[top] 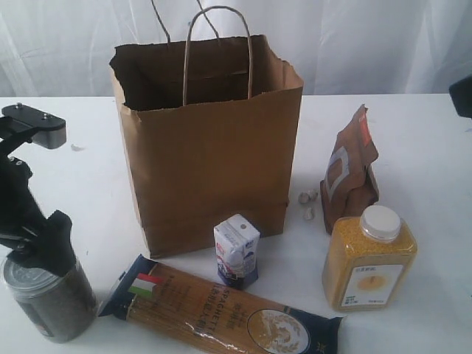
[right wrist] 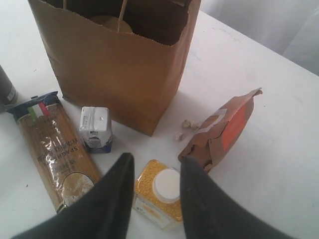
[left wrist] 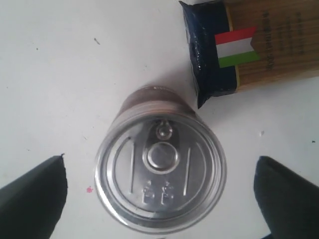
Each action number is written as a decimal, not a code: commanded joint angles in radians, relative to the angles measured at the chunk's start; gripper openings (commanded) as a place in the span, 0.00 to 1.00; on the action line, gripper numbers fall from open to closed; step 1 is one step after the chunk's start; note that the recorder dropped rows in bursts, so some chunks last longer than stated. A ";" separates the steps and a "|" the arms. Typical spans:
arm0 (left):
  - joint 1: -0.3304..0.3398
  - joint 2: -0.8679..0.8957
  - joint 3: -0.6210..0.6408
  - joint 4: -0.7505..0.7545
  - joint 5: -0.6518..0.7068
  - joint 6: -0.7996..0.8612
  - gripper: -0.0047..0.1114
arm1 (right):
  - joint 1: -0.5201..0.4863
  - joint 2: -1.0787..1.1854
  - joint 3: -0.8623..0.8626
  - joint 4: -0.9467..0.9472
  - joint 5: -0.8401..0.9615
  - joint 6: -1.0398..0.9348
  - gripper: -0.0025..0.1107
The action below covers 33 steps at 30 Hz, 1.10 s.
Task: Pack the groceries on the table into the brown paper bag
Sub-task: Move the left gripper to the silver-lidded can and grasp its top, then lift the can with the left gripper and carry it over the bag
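Your left gripper (left wrist: 160, 158) hangs directly over the silver tin can (top: 55, 302), fingers spread wide on either side of its lid and clear of it. The can stands near the table's (top: 428, 147) left corner on the edge nearest the exterior camera. Along that edge lies the long spaghetti packet (top: 221, 310). The small white-purple carton (top: 236, 251) stands just behind it, against the upright brown paper bag (top: 214, 162) at mid-table. Your right gripper (right wrist: 157, 160) is held high off to the right of the yellow-grain bottle (top: 369, 265), fingers apart and holding nothing. The brown pouch (top: 352, 173) stands just behind the bottle, toward the right edge.
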 commanded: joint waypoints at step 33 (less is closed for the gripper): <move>0.003 -0.129 -0.112 0.056 0.020 -0.087 0.04 | -0.005 -0.008 0.008 -0.021 -0.015 -0.006 0.29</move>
